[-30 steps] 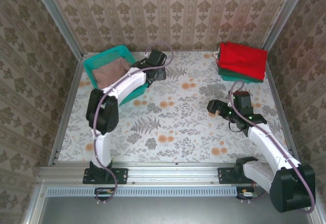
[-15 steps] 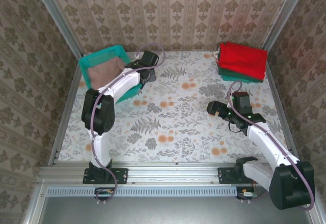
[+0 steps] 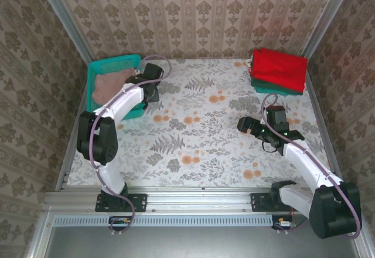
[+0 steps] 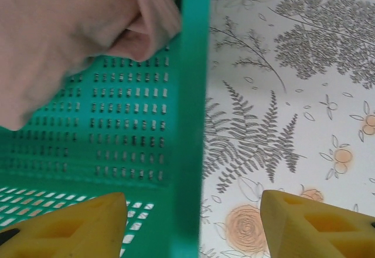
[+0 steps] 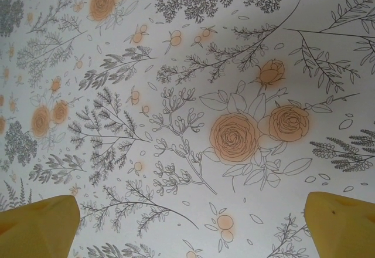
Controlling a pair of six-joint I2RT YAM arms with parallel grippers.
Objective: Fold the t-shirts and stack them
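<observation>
Left wrist view gets the close stuff: left claw point(image 4: 190, 202) is partly spread, yellow fingers point(image 4: 70, 223) either side of the teal basket point(image 4: 193, 64) wall, which sits in the gap clear of both. Nothing held. There's a dusty-pink tee point(image 4: 64, 29) bunched inside, upper left of frame. (tom)

Yeah, top external gives the layout instead: basket upper left, red tee point(image 3: 279, 67) folded on top of a dark green tee point(image 3: 263, 86) upper right. Right wrist view has the right claw point(image 5: 190, 202) gaping wide, empty, above the floral desk point(image 5: 176, 64). Room's all brown damask wallpaper point(image 3: 193, 12), with an aluminium rail point(image 3: 176, 194) along the bottom. (jo)
</observation>
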